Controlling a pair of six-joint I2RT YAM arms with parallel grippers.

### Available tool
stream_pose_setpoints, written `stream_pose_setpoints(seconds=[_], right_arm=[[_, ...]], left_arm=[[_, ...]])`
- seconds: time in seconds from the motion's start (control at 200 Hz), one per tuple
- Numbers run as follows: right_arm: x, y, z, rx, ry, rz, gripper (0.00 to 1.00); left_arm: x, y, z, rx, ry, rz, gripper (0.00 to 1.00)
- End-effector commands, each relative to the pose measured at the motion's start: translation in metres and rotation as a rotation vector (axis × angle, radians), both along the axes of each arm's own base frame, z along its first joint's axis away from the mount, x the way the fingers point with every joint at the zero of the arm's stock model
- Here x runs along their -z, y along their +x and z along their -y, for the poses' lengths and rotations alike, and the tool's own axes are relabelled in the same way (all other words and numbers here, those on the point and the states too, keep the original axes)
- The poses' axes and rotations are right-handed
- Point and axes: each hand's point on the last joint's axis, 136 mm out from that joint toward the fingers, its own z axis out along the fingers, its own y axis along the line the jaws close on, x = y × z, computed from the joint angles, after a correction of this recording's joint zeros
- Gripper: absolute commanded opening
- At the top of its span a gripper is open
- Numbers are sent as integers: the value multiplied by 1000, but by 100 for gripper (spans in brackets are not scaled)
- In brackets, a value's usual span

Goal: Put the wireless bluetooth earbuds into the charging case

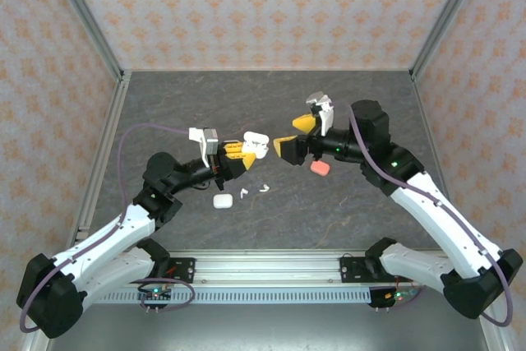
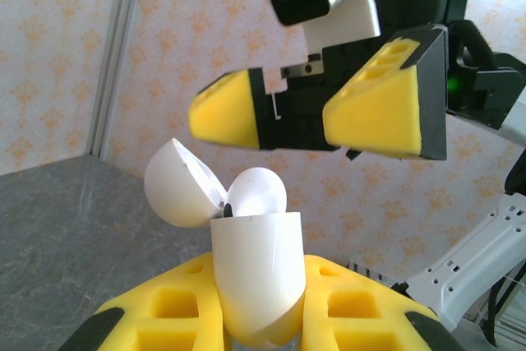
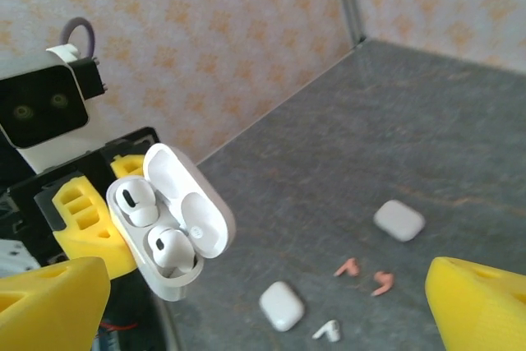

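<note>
My left gripper (image 1: 240, 150) is shut on an open white charging case (image 1: 257, 145), held above the table with its lid (image 3: 193, 203) swung back. Two white earbuds (image 3: 136, 199) (image 3: 168, 248) sit in the case's sockets. In the left wrist view the case (image 2: 259, 273) stands between the yellow fingers (image 2: 156, 314), with one earbud (image 2: 256, 193) poking out on top. My right gripper (image 1: 294, 137) is open, close to the case's right side, with nothing between its fingers (image 2: 378, 113). Loose on the table lie two coral-pink earbuds (image 3: 347, 267) (image 3: 382, 283) and two white ones (image 3: 329, 331).
Two shut white cases (image 3: 399, 220) (image 3: 282, 305) rest on the grey table (image 1: 370, 113). A coral-pink case (image 1: 320, 168) lies under the right arm. Patterned walls with metal rails (image 1: 107, 162) enclose the table on three sides.
</note>
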Motion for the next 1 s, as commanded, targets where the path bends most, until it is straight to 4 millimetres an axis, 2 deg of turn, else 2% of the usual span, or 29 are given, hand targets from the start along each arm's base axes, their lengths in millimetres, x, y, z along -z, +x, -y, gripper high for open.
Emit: stream_pose_setpoints(seconds=[0.0, 0.11, 0.24, 0.395, 0.51, 0.761, 0.996], right_arm=[[-11, -10, -20, -128, 110, -85, 99], [-9, -13, -33, -201, 135, -115, 99], [-17, -25, -47, -285, 159, -110, 99], [-22, -37, -54, -348, 165, -113, 98], [-24, -41, -54, -367, 165, -113, 89], [-29, -45, -46, -344, 144, -50, 84], [-15, -48, -36, -301, 90, -46, 81]], left_arm=[[-11, -7, -1, 6, -10, 59, 0], [-11, -8, 0, 8, -8, 60, 0], [-9, -7, 0, 4, -4, 57, 0], [-8, -6, 1, 2, 1, 52, 0], [-6, -4, 1, -5, 7, 44, 0], [3, 3, 3, -19, 30, 18, 0], [9, 13, 6, -39, 43, -12, 0]])
